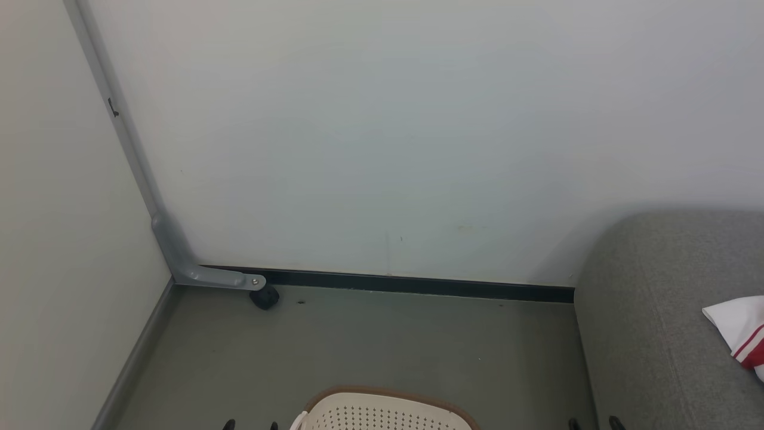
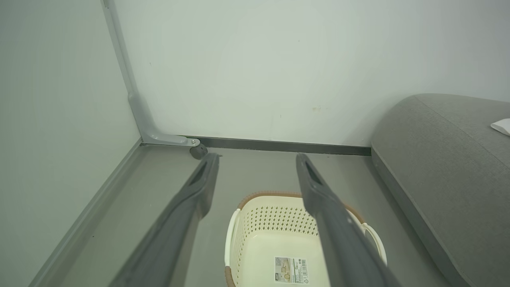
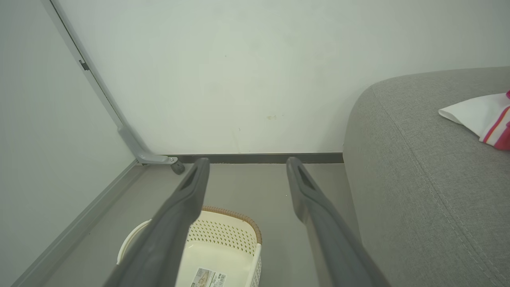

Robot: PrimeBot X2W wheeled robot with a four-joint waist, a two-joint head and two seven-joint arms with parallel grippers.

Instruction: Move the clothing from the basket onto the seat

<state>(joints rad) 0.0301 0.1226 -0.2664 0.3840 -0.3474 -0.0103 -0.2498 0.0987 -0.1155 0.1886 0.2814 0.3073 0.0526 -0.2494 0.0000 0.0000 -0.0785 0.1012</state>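
while it hangs above the basket, the left gripper has its two dark fingers spread wide, holding nothing; the right gripper is spread the same way, also empty. the basket sits on the grey floor, a paper label on its bottom. to the right, the clothing, white with red-striped trim, lies on the seat. beyond, a small caster wheel stands at the foot of the pale wall.

Cream basket, grey seat, red-striped white clothing
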